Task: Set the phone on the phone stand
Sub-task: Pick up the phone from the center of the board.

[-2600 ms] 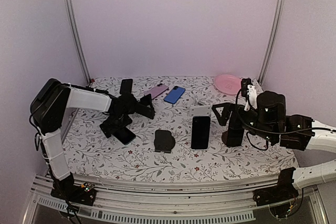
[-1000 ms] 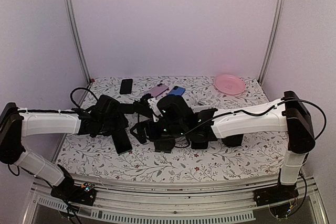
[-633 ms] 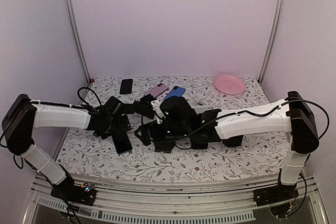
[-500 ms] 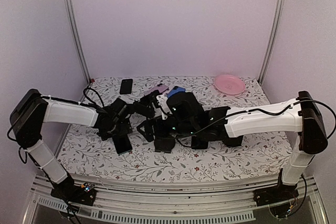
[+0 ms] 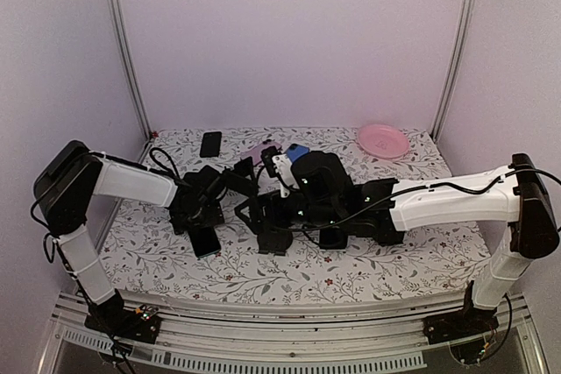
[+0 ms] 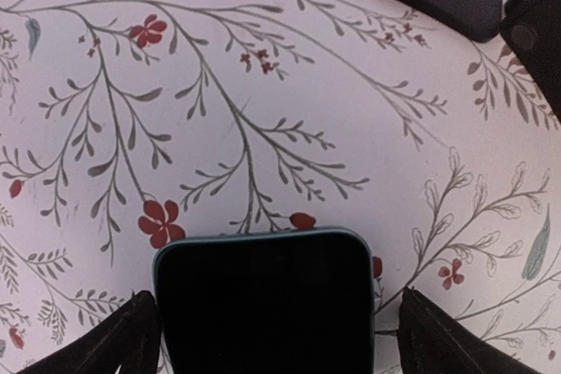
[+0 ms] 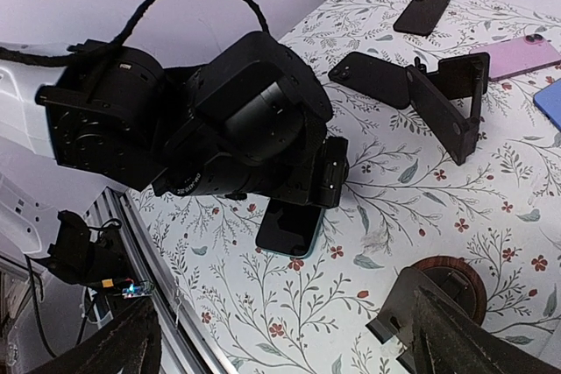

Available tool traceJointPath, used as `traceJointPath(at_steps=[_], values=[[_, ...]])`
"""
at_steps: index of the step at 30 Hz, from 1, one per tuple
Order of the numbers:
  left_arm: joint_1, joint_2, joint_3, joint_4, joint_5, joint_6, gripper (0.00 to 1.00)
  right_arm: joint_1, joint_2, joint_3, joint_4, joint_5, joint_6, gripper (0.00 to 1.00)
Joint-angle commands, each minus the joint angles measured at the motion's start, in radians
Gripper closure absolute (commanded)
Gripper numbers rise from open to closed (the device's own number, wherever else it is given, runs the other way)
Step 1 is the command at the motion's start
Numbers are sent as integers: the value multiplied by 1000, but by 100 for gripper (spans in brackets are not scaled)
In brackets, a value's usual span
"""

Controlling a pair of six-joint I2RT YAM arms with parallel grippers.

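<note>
My left claw (image 6: 289, 339) hangs spread wide over the phone (image 6: 263, 299), a fingertip (image 6: 131, 339) on either side of its end, pinching nothing. The phone lies flat and dark-faced on the flowered cloth (image 6: 263, 129), left of the table's middle. Just to its right stands the phone stand (image 5: 273, 238) on its round base, apart from the phone. My right claw (image 5: 254, 215) is spread too and hovers between the two, and that arm stretches across the middle of the table. From its wrist, my left wrist hides most of the phone. Farther back stand an angled black stand (image 7: 447, 107), a small black phone (image 5: 210, 144), a pink phone (image 5: 259, 151), a blue phone (image 5: 296, 151) and a pink plate (image 5: 383, 140).
</note>
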Motion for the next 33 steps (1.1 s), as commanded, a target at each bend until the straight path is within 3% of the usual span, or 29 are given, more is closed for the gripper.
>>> traceJointPath(at_steps=[1,12,33], values=[[18,57,-20,32,47,16,8,-2,-11,-16,33,12,19,1],[18,46,-51,47,64,14,40,-2,52,-16,75,-29,36,1],[49,-323,-309,282,352,-41,40,24,324,110,132,-149,139,4]])
